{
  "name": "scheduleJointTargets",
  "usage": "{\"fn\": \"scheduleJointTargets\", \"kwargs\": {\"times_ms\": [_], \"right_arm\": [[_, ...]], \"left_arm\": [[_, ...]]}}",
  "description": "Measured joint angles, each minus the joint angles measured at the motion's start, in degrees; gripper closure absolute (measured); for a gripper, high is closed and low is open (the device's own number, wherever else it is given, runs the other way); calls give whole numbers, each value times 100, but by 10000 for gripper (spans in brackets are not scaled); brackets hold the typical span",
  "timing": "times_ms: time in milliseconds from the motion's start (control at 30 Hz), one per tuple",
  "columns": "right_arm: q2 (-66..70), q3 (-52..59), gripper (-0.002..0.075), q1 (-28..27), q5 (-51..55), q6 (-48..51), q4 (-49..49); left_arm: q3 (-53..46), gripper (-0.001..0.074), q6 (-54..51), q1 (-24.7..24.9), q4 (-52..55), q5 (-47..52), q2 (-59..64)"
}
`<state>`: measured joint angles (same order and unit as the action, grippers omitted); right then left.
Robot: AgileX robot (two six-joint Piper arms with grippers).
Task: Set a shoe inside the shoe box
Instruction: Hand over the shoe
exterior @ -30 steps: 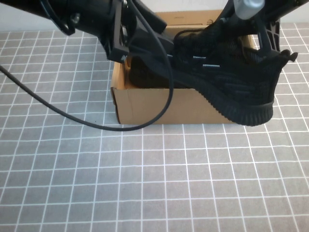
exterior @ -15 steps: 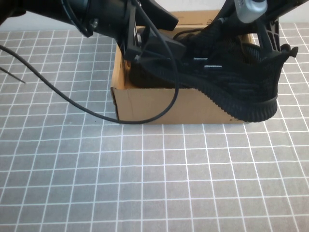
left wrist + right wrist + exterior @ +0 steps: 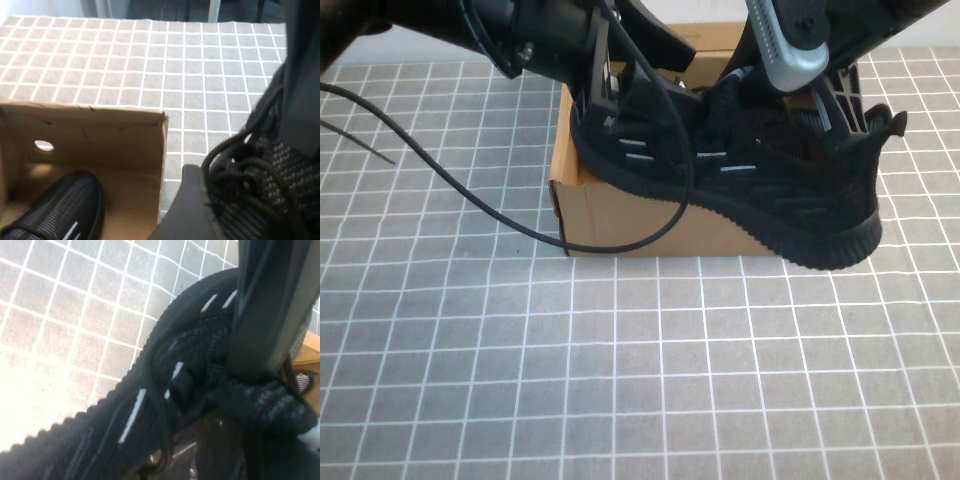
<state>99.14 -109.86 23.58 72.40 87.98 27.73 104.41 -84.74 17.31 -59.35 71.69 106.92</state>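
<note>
The shoe (image 3: 770, 190) is held tilted over the shoe box (image 3: 620, 215), heel hanging past the near right corner. It is pinched at the collar by the right gripper (image 3: 820, 85), fingers pressed together. The left gripper (image 3: 630, 90) is seen spread wide above the box's left end. A second shoe (image 3: 55, 210) is lying inside.

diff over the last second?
The shoe, pinched at its collar by the right gripper, tipped toe-down over the shoe box, heel outside. The left gripper opened and shifted right above the box's left end. The box stayed put.
</note>
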Motion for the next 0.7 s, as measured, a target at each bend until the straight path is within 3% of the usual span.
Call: {"fn": "scheduleJointTargets", "kwargs": {"times_ms": [700], "right_arm": [[46,0,718,24,139,82,-180]], "left_arm": [[55,245,472,613,928,-86,348]]}}
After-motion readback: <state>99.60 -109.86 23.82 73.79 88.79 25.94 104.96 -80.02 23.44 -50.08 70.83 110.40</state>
